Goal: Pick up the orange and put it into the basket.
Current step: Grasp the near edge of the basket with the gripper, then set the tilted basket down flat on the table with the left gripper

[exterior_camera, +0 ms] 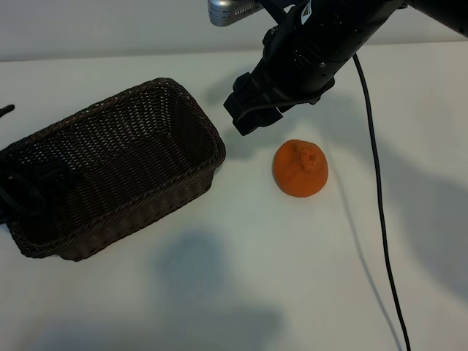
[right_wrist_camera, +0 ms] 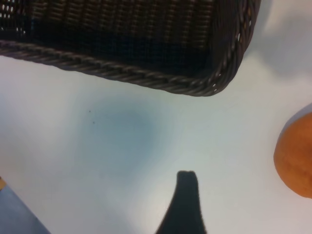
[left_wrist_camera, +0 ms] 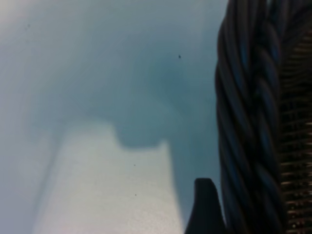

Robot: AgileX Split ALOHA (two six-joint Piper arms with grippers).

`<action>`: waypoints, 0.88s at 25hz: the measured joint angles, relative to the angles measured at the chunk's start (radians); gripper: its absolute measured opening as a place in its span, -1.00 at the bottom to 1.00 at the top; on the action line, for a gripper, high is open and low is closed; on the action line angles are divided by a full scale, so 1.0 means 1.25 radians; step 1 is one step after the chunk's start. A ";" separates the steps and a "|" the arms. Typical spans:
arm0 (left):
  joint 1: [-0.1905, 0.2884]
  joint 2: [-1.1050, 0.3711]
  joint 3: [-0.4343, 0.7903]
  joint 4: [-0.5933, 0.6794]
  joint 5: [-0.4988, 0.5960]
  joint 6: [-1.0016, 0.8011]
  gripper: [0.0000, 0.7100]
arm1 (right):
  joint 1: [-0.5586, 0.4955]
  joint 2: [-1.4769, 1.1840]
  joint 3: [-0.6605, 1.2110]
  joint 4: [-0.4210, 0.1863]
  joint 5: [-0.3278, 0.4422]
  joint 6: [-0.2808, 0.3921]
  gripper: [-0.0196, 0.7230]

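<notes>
Orange (exterior_camera: 300,168) is the thing to move, and it sits on the white table (exterior_camera: 241,285), not picked up yet. Nothing of the job is done so far, as far as I can judge.

Going from left to right: the left gripper (exterior_camera: 18,191) rests at the far left, around 9 o'clock, right at the short end of the basket (exterior_camera: 197,175). Its jaws stand wide and it holds nothing.

Next comes the brown basket. Nothing lies inside it. The orange sits near its 3 o'clock side, apart from the rim.

The right gripper (exterior_camera: 252,115) hangs in the air, up at about 11 o'clock from the orange. Its jaws are spread wide and hold nothing. It does not touch the orange.

What is left: come down on the orange, squeeze it, lift it, carry it over the basket and let go.
</notes>
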 joint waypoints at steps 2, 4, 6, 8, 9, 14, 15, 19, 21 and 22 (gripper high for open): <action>0.000 0.019 0.000 -0.001 -0.007 0.000 0.54 | 0.000 0.000 0.000 0.000 0.001 0.000 0.66; 0.000 0.038 0.000 -0.005 -0.012 0.000 0.54 | 0.000 0.000 0.000 0.000 0.003 0.000 0.66; 0.000 0.053 0.000 -0.018 -0.016 0.000 0.50 | 0.000 0.000 0.000 0.000 0.003 0.000 0.66; 0.002 0.057 0.000 -0.027 -0.021 -0.002 0.34 | 0.000 0.000 0.000 0.000 0.004 0.000 0.66; 0.003 0.057 0.000 -0.039 -0.031 -0.005 0.25 | 0.000 0.000 0.000 0.000 0.004 0.000 0.66; 0.002 0.057 0.000 -0.054 -0.039 0.011 0.18 | 0.000 0.000 0.000 0.000 0.005 0.000 0.66; 0.002 0.057 0.000 -0.054 -0.039 0.012 0.18 | 0.000 0.000 0.000 0.000 0.005 0.000 0.66; 0.002 0.057 0.000 -0.079 -0.039 0.040 0.17 | 0.000 0.000 0.000 0.000 0.006 0.000 0.66; 0.002 0.056 0.000 -0.117 -0.039 0.084 0.17 | 0.000 0.000 0.000 0.000 0.007 0.000 0.66; 0.002 0.053 0.000 -0.129 -0.039 0.112 0.17 | 0.000 0.000 0.000 0.000 0.007 0.000 0.66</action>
